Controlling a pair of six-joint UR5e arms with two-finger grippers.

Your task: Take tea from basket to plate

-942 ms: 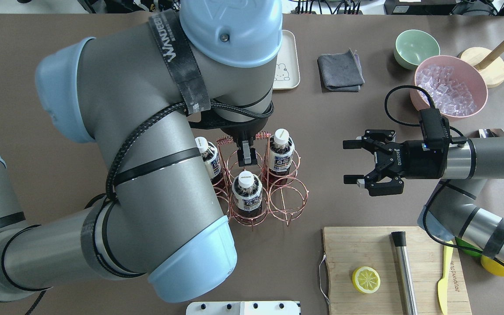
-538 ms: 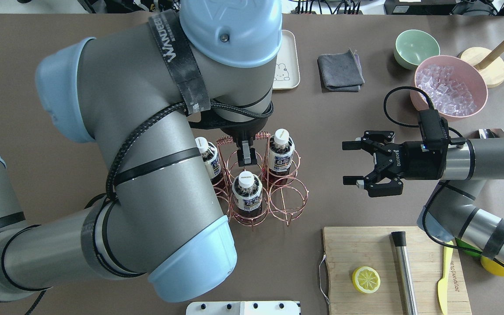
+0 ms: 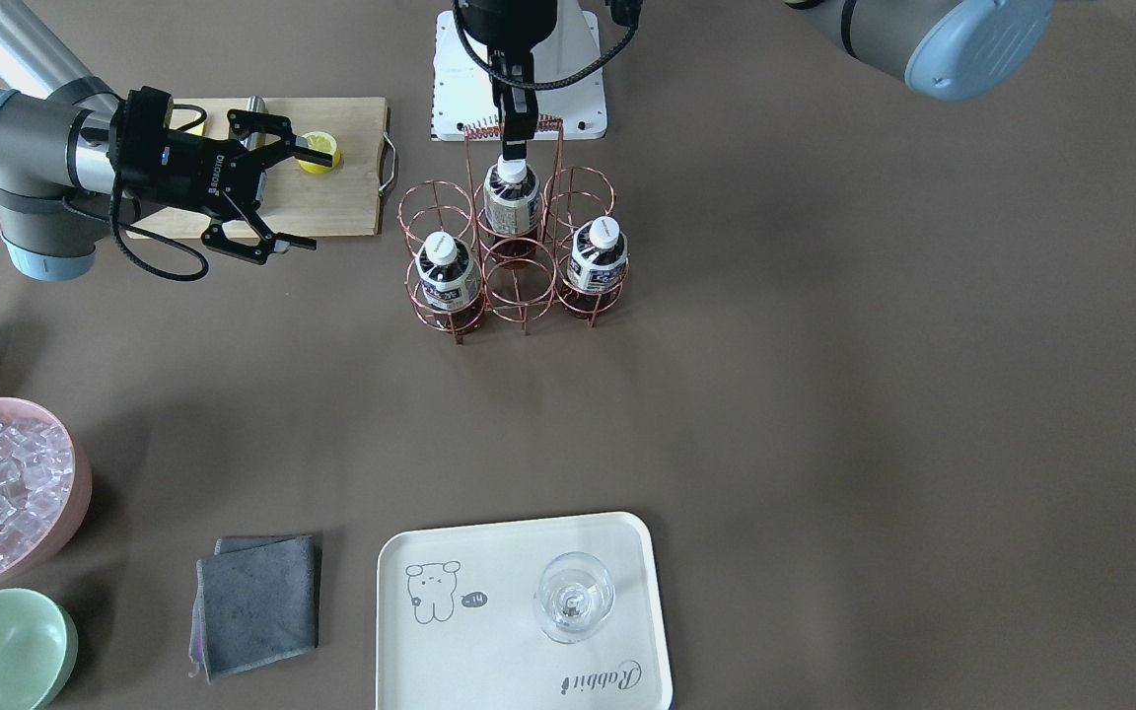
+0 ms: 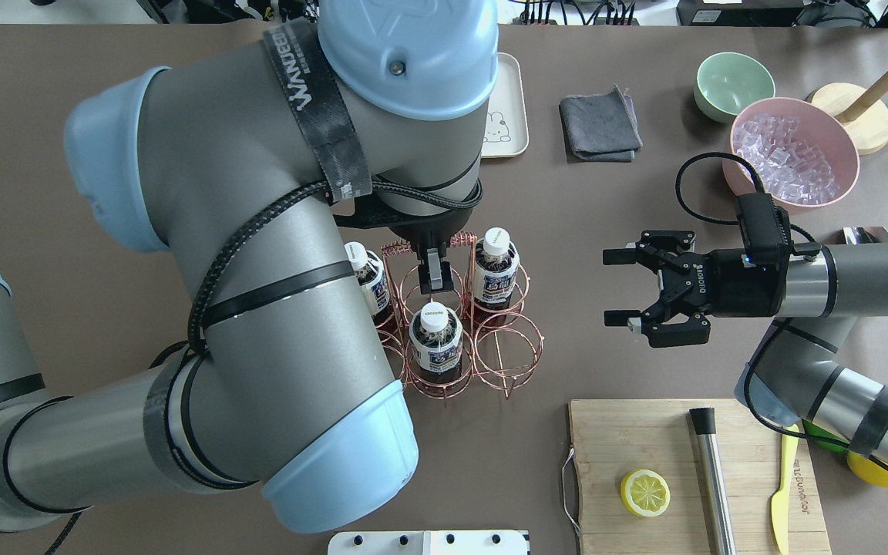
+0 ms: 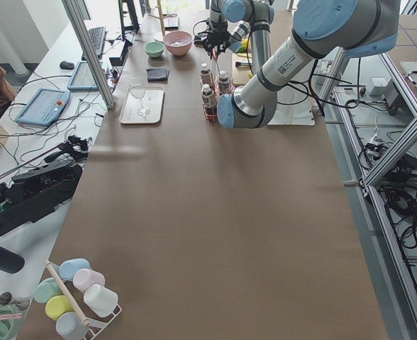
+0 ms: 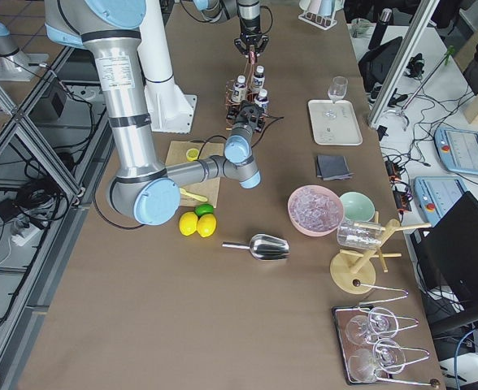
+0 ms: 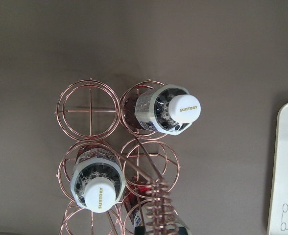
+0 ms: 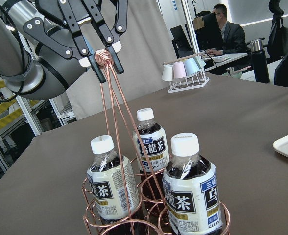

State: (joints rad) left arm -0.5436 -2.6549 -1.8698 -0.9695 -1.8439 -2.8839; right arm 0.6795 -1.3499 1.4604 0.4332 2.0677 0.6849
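Note:
The copper wire basket [image 4: 507, 348] stands mid-table and holds three tea bottles [image 4: 435, 339] [image 4: 494, 266] [image 4: 363, 279] with white caps. My left gripper [image 4: 432, 266] comes straight down and is shut on the basket's coiled handle [image 8: 102, 58], also seen from the front [image 3: 514, 128]. My right gripper [image 4: 620, 287] is open and empty, level with the basket and apart from it on the right. The cream plate [image 3: 519, 611] lies at the far edge, mostly hidden under my left arm in the overhead view [image 4: 507, 100]. The left wrist view shows three bottles [image 7: 176, 110] [image 7: 97, 183], one partly hidden.
A stemmed glass [image 3: 573, 597] stands on the plate. A grey cloth [image 4: 600, 125], a green bowl [image 4: 731, 83] and a pink bowl of ice [image 4: 795, 150] lie far right. A cutting board [image 4: 691, 478] with a lemon slice, muddler and knife lies near right.

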